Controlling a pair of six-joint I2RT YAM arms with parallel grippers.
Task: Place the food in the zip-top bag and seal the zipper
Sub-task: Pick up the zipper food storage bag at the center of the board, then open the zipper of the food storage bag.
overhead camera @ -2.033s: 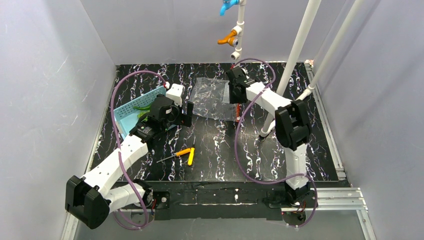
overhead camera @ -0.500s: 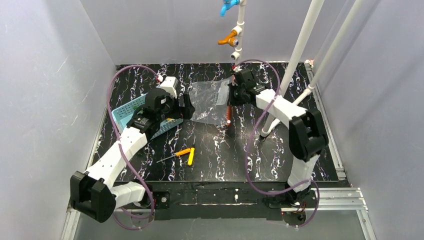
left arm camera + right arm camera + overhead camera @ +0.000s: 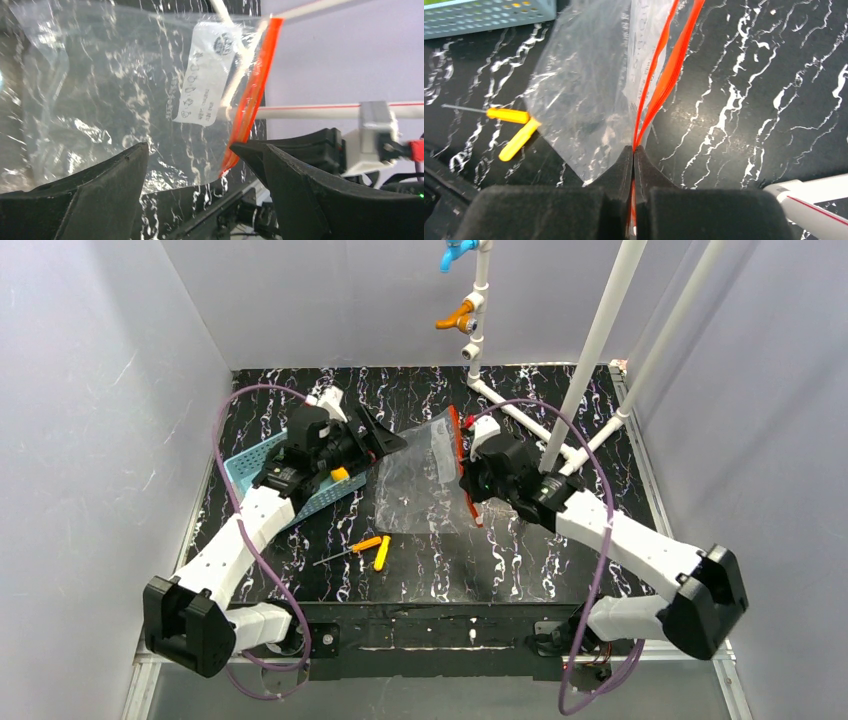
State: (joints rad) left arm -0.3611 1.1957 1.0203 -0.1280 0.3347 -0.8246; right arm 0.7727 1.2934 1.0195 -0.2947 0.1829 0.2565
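The right jaws are pressed shut on the zipper, pinching both red strips together at one spot. Beyond the pinch the two strips part slightly, so the mouth gapes a little. From that grip the bag stretches out clear and crinkled above the tabletop, with its mouth edge held up. I cannot tell whether its far edge rests on anything. The screwdrivers lie beyond it.

The left jaws stand wide apart with nothing between them, facing the bag's flat side. The zipper runs just past their right finger.

The bag looks empty. The food is apart from it: a yellow piece shows at the blue basket, under the left arm.

The main risk is at the mouth. If the left jaws close on the whole edge, they will probably catch both layers and clamp the bag shut instead of opening it. The film looks thin and slick, so a single lip could slide out, or a sideways tug could drag the zipper from the right jaws and drop the bag in a heap. With both arms busy on the bag, neither is free to carry food, and once either lets go, the opening will likely sag closed.
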